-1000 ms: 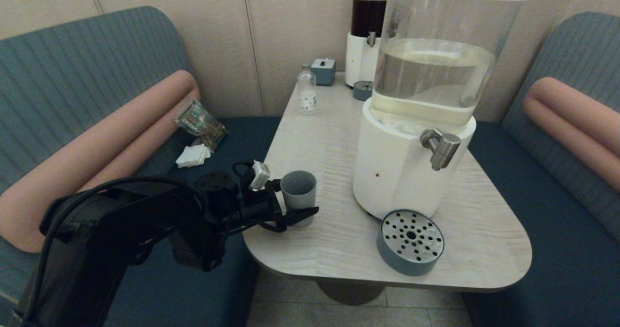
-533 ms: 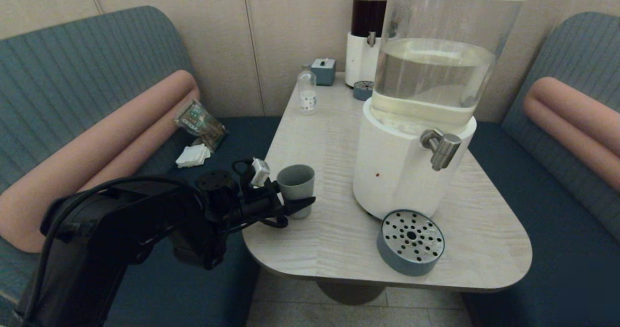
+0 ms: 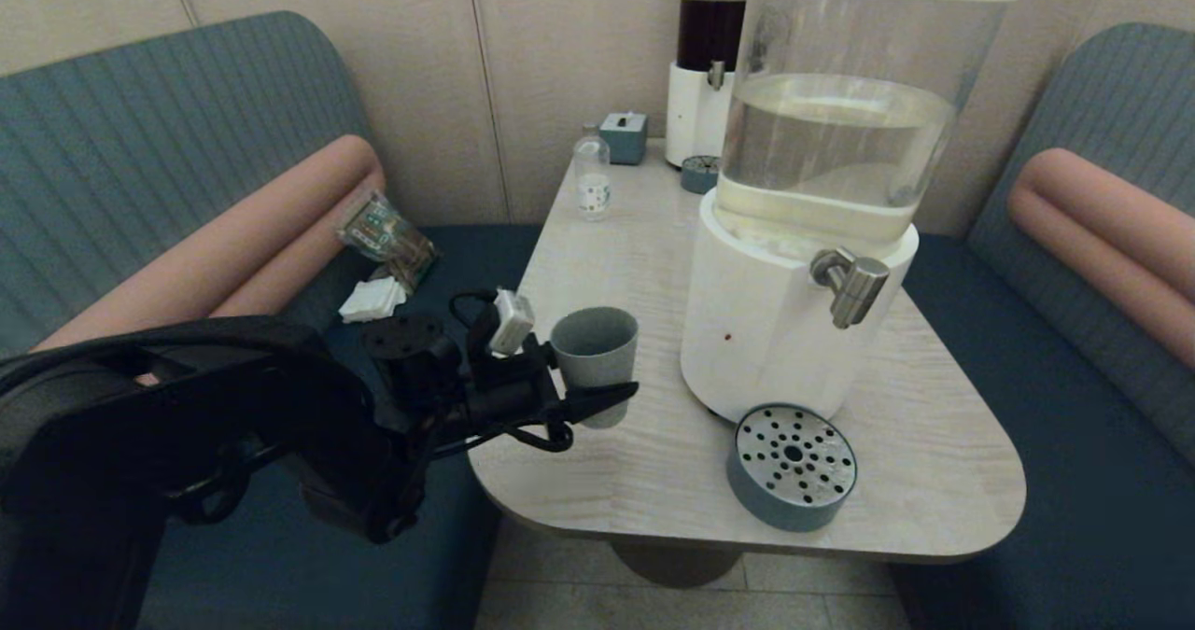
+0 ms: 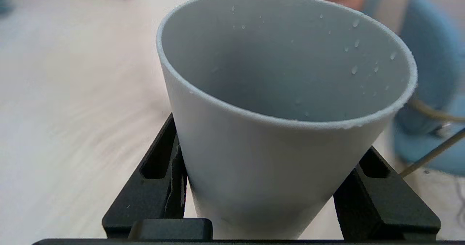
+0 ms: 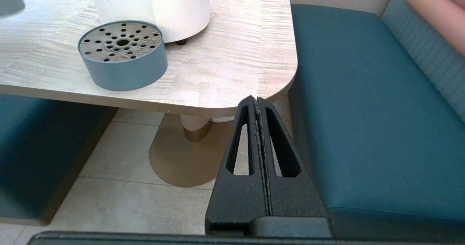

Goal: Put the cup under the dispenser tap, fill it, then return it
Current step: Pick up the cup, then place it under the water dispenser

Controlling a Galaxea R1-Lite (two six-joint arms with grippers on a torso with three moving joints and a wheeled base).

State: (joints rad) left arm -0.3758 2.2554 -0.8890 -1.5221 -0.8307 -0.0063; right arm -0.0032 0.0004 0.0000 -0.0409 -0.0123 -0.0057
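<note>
Booth tabletop (image 3: 653, 481), pale wood | left gripper (image 3: 597, 383) clenched around cup (image 3: 595, 361), near left edge, well left of tap (image 3: 851, 287) | right gripper (image 5: 258, 103) closed, parked below tabletop corner | advice: carry cup upright, centre it over drip tray (image 3: 792, 467) under tap, clear of dispenser base (image 3: 766, 331).

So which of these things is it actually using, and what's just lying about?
In use:
- cup, held in the left gripper
- steel tap on the big clear dispenser
- round drip tray

Lying about:
- dark-drink dispenser
- small bottle
- blue box
- snack packet
- napkins
</note>
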